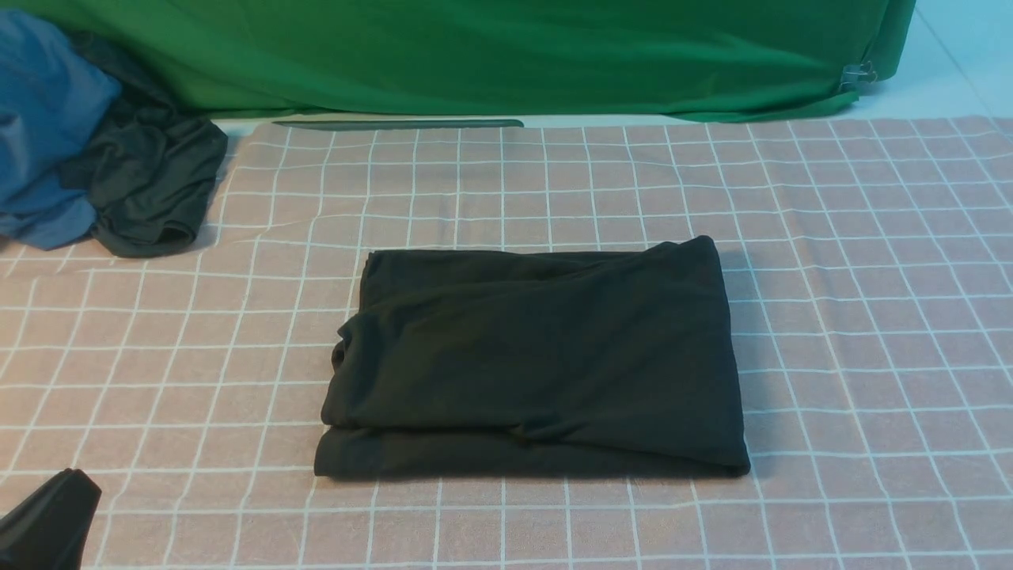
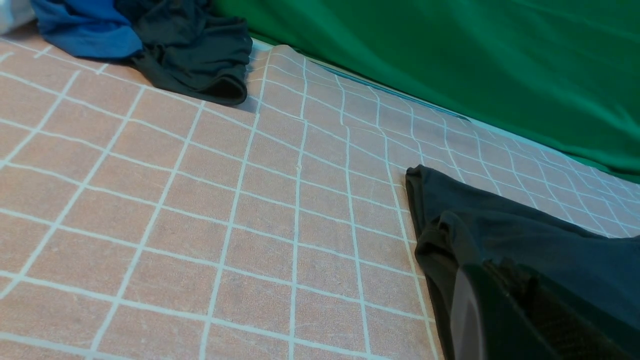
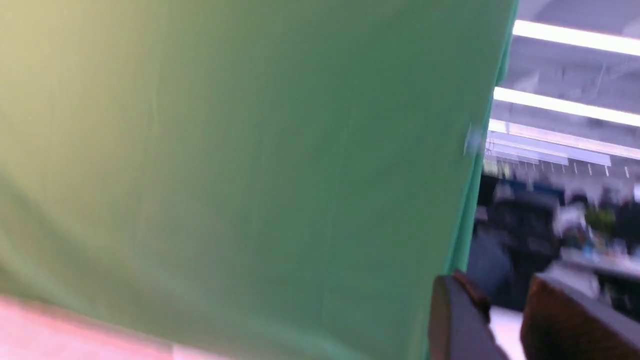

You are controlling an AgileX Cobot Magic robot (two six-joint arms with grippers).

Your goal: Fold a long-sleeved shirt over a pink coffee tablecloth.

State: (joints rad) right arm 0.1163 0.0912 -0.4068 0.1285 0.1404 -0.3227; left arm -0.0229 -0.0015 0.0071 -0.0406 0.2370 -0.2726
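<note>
Left end effector (image 1: pixel 47 518) sits clenched and empty at 8 o'clock, clear of the long-sleeved shirt (image 1: pixel 538 360). Right end effector (image 3: pixel 500 320) is raised off the cloth, jaws parted, holding nothing. Both appear withdrawn because folding looks finished. One shirt lies folded mid pink coffee tablecloth (image 1: pixel 870 277). At 10 o'clock: one dark garment (image 1: pixel 150 186), one blue cloth (image 1: pixel 47 127).

The long-sleeved shirt (image 1: pixel 538 360) at centre frame is plain black, no print showing. The pink coffee tablecloth (image 1: pixel 870 317) beneath is dusty pink with a thin white grid. A green fabric (image 1: pixel 491 55) spans the top; at upper left lie a blue cloth (image 1: pixel 43 127) and a dark grey-black garment (image 1: pixel 150 182).
</note>
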